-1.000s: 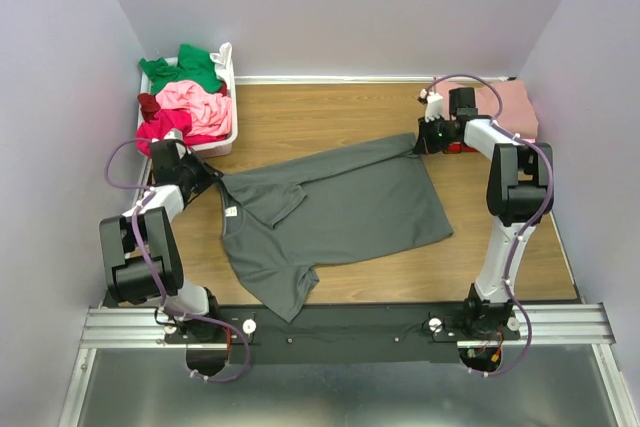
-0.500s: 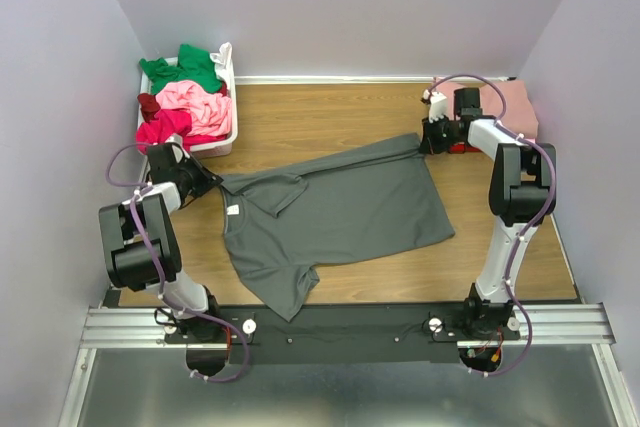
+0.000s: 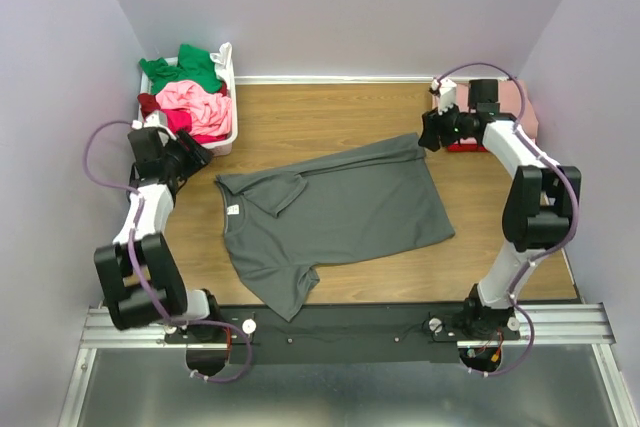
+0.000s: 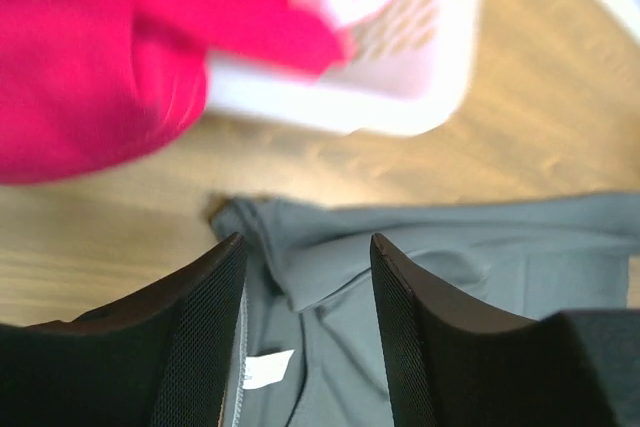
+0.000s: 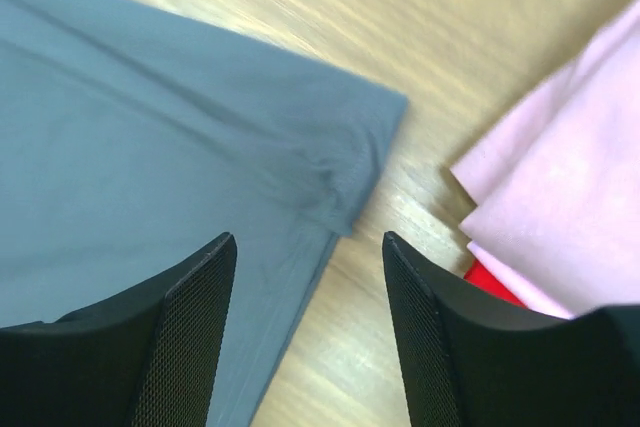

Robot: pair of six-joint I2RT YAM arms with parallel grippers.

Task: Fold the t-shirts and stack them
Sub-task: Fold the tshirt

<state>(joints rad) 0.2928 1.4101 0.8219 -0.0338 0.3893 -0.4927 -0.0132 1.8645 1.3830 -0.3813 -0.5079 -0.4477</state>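
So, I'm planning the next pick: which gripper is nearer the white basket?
Left. The left gripper sits beside the white basket's near corner; the right gripper is far across the table, by the folded pink shirt.

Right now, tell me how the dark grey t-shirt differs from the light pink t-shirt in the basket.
The dark grey t-shirt lies spread out on the table; the light pink t-shirt sits crumpled in the white basket. The grey one lies alone; the pink one is piled against a green t-shirt. The grey one is partly folded; the pink one is not folded yet.
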